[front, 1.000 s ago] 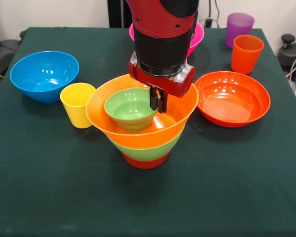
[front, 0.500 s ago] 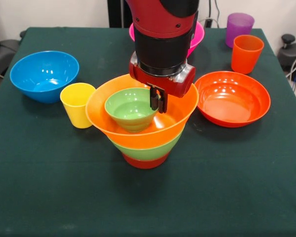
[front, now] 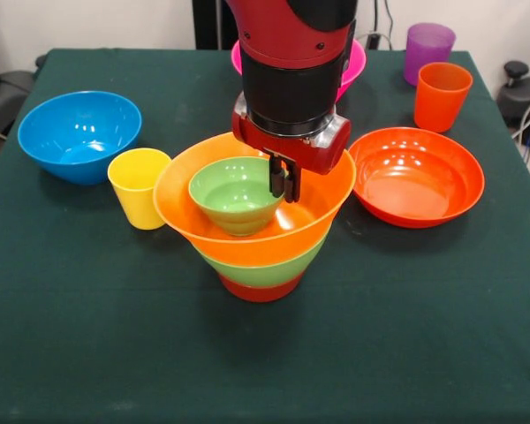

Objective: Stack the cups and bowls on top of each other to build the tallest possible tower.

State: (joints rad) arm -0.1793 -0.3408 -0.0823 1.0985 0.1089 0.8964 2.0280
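Green glossy plastic, the small bowl point(front: 236, 193) has crept slightly toward the gripper point(front: 283, 183), whose fingers stay pinched shut on its rim. It sits inside the large yellow-orange bowl point(front: 318, 216), topping the 4-bowl tower point(front: 261, 265); placement looks nearly finished, release pending.

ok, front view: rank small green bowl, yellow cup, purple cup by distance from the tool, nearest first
1. small green bowl: touching the tool at its rim, atop the tower.
2. yellow cup: on the cloth at picture left of the tower.
3. purple cup: far corner, picture upper right.
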